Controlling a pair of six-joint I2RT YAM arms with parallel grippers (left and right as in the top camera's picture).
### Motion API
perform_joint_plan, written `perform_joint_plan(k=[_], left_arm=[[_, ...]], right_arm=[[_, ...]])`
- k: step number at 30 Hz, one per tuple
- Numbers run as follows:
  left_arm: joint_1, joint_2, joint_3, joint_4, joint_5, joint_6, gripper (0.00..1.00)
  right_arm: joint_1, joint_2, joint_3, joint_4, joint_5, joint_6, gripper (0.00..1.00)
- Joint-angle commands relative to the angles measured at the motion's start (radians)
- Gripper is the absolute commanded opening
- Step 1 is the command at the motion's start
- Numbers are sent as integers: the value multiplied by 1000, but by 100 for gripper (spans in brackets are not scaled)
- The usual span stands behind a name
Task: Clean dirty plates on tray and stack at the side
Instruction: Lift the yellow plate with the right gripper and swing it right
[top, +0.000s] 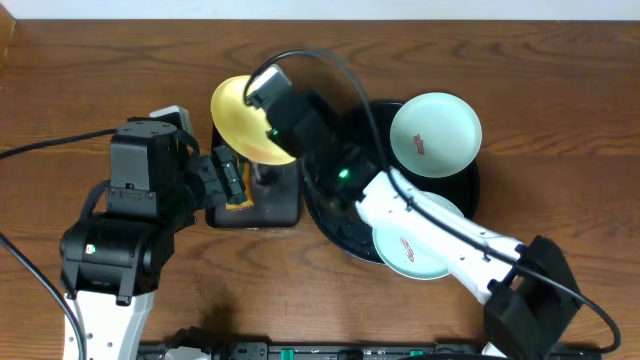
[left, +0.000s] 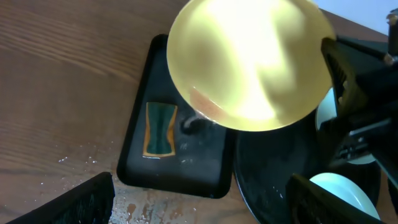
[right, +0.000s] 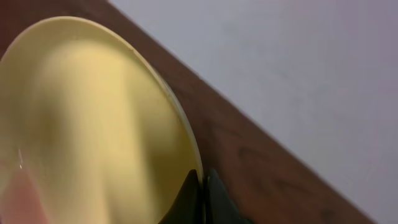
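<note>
My right gripper (top: 278, 122) is shut on the rim of the pale yellow plate (top: 245, 118) and holds it tilted above the small rectangular black tray (top: 285, 208). The plate fills the left part of the right wrist view (right: 93, 124), with my fingers (right: 204, 186) pinching its edge, and shows in the left wrist view (left: 249, 62). Two mint-blue plates, one at the back (top: 435, 135) and one at the front (top: 405, 255), lie on the large round black tray (top: 345, 235), each with a red smear. My left gripper (left: 199, 199) is open and empty, above the left end of the rectangular tray.
A green and yellow sponge (left: 160, 129) lies in the rectangular tray (left: 137, 168). Water droplets spot the wood in front of it. The round tray's rim (left: 249, 193) is at my left gripper's right. Cables run over the table's left and front.
</note>
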Motion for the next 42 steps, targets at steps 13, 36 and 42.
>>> perform_joint_plan(k=[13,36,42], left_arm=[[0,5,19,-2,-2,10,89],[0,5,19,-2,-1,10,89],[0,5,19,-2,-1,10,90]], right_arm=[[98,-47,5,117,360,-174,1],[113,-47,5,139,404,-244,1],[113,-47,5,139,404,-244,1]])
